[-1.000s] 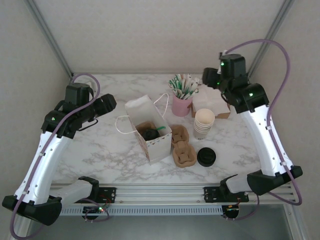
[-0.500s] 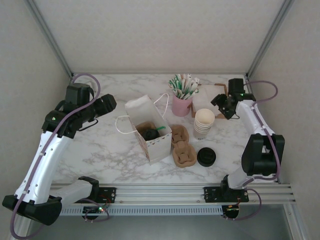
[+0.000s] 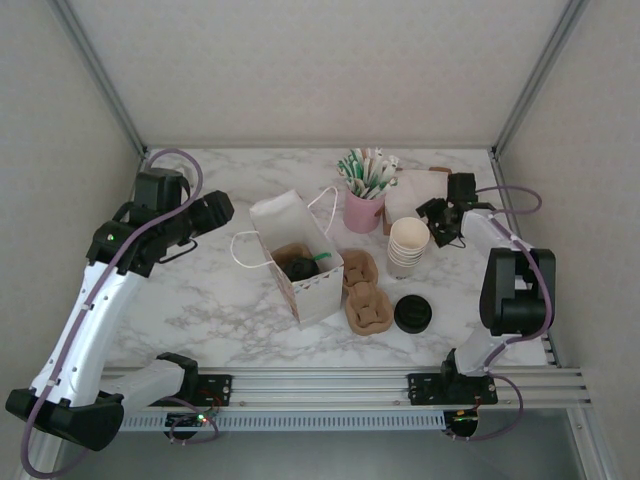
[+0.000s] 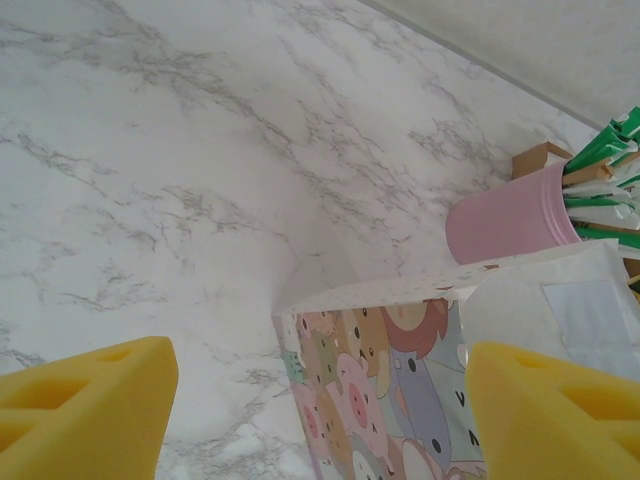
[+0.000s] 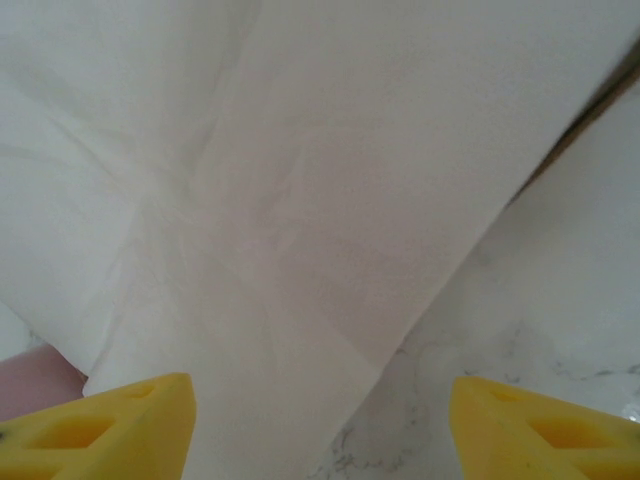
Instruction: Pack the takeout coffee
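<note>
the left gripper (image 3: pixel 222 208) is held over the marble table (image 3: pixel 200 300), left of the paper bag (image 3: pixel 285 215). in the left wrist view its yellow fingers (image 4: pixel 90 400) are spread wide and released, and the bag's cartoon-printed side is seen between and beyond them, cut off at the lower edge.

the bag is stood open near the table's middle. the takeout coffee (image 3: pixel 299 267) is seated inside it, in a brown carrier (image 3: pixel 290 252). its black lid is turned up toward the top camera, so its long axis is taken as vertical. the cup's cream body is hidden by the lid, the carrier and the bag walls. something green is seen just beside the lid, too small to be made out.

to the right of the bag, a pink cup (image 3: pixel 362 211) of green and white straws (image 3: pixel 368 172) is stood behind an empty two-cup carrier. a black lid (image 3: pixel 412 313) is laid flat near it.

further right, a stack of cream cups (image 3: pixel 408 243) is placed in front of a pile of white napkins (image 3: pixel 415 192).

the right gripper (image 3: pixel 440 222) is held just beside the cup stack, with its fingers (image 5: pixel 110 425) parted and released. most of the right wrist view is taken up by the napkins.
</note>
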